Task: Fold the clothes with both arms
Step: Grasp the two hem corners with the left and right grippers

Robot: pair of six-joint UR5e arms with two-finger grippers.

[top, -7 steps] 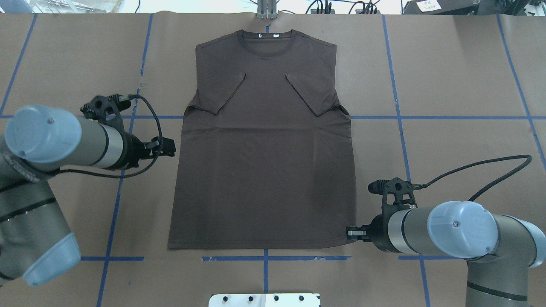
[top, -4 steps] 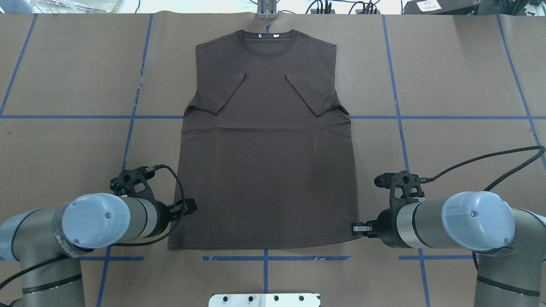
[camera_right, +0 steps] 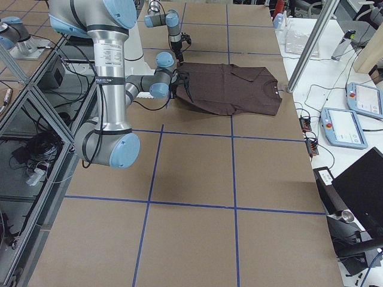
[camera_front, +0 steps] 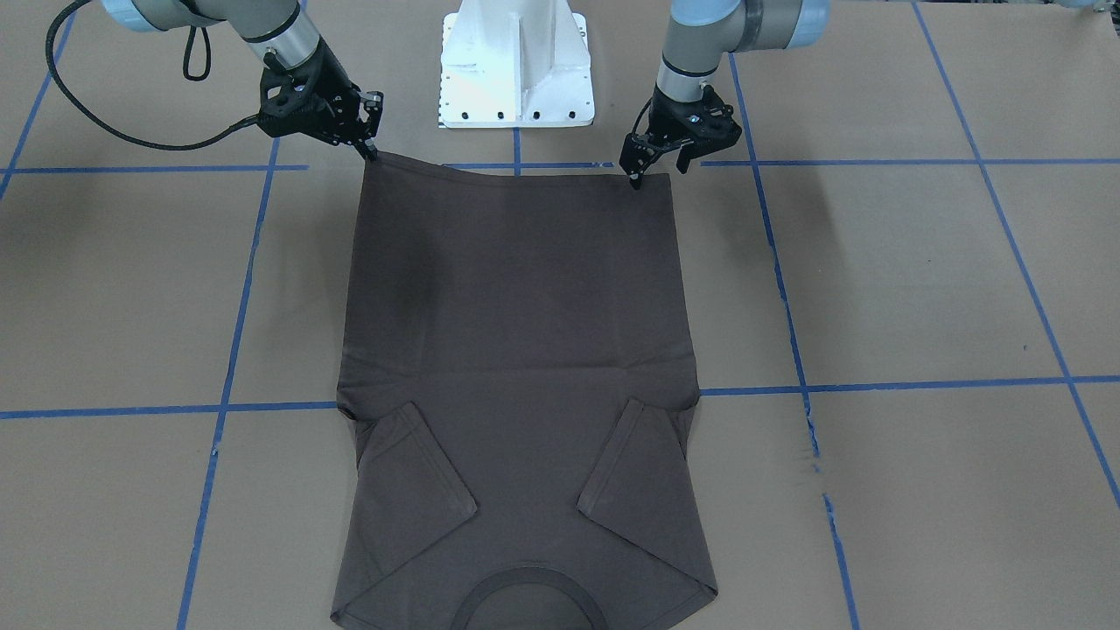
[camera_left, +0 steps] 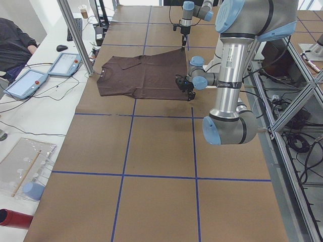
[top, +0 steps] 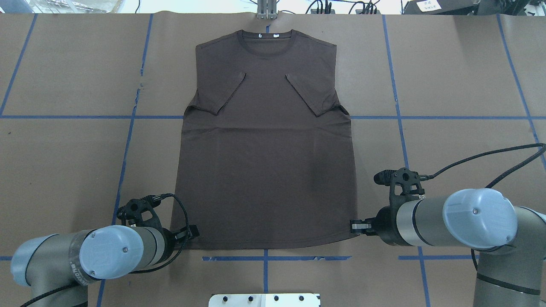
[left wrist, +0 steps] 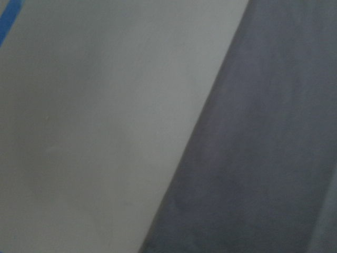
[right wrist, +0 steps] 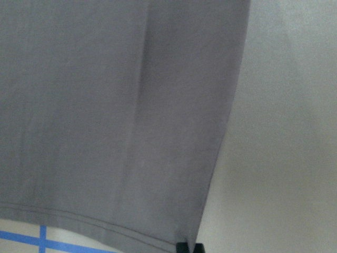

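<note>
**Dark T-shirt flat, 2 arms at its hem corners**

The T-shirt (top: 266,170) is dark brown-grey and lies spread flat in the middle of the brown surface (top: 448,85), which is crossed by blue tape lines (top: 401,117). Its ribbed round collar (top: 267,50) points away from the robot, with a small white label (top: 277,36) inside the neck. Both short sleeves (top: 222,96) are folded inward onto the chest, so the outline is a long panel that widens toward the hem (top: 264,247). Faint creases run across it just below the sleeves.

The hem lies nearest the robot, and 1 arm sits at each of its 2 corners. The right fingers (camera_front: 374,149) are drawn together and pinch the hem corner on that side. The left fingers (camera_front: 636,175) are spread apart, with 1 tip touching the other hem corner.
</note>
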